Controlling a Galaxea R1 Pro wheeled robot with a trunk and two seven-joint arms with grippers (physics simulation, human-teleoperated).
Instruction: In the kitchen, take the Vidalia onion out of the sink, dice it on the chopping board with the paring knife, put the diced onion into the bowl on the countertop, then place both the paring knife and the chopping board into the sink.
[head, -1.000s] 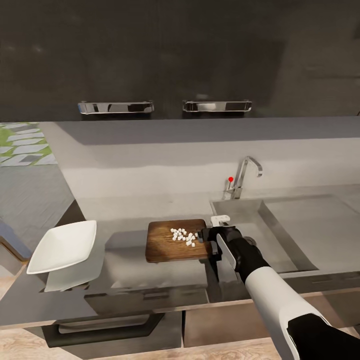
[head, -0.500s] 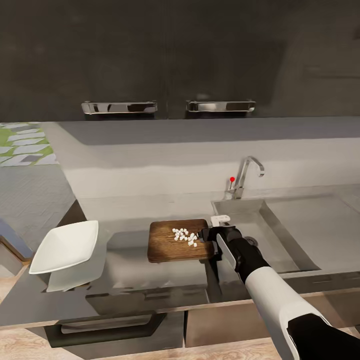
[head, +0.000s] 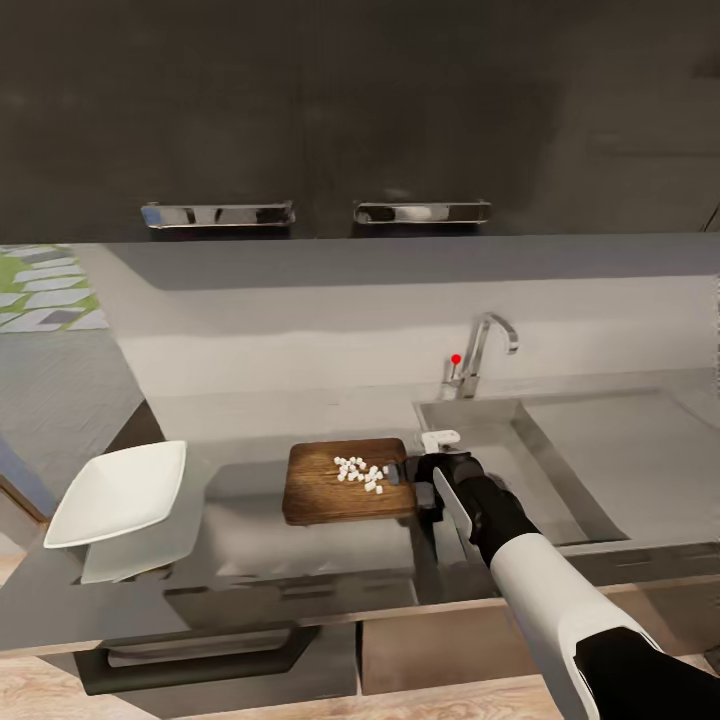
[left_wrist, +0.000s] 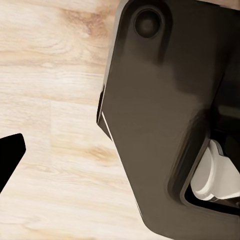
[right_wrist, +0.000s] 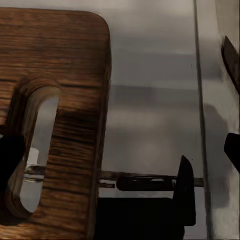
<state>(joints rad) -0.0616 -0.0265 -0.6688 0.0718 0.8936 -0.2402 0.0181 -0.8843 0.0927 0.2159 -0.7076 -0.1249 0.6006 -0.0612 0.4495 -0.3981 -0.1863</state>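
Well left of the right claw (head: 418, 470): bowl (head: 115, 492) on the grey tabletop (head: 300, 550). Just left of it: chopping board (head: 347, 480) carrying diced onion (head: 360, 473). Claw at the board's slotted end, fingers open. Just right: sink (head: 560, 460).

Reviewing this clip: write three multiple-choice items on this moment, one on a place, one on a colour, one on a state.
1. The diced onion lies:
A. in the bowl
B. on the chopping board
C. in the sink

2. The bowl is:
A. white
B. blue
C. brown

3. The bowl is:
A. full of cubes
B. upside down
C. empty

Answers:
1 B, the white cubes sit on the chopping board, with the right gripper at its edge toward the sink.
2 A, it shows plain white on the countertop.
3 C, its inside is bare.
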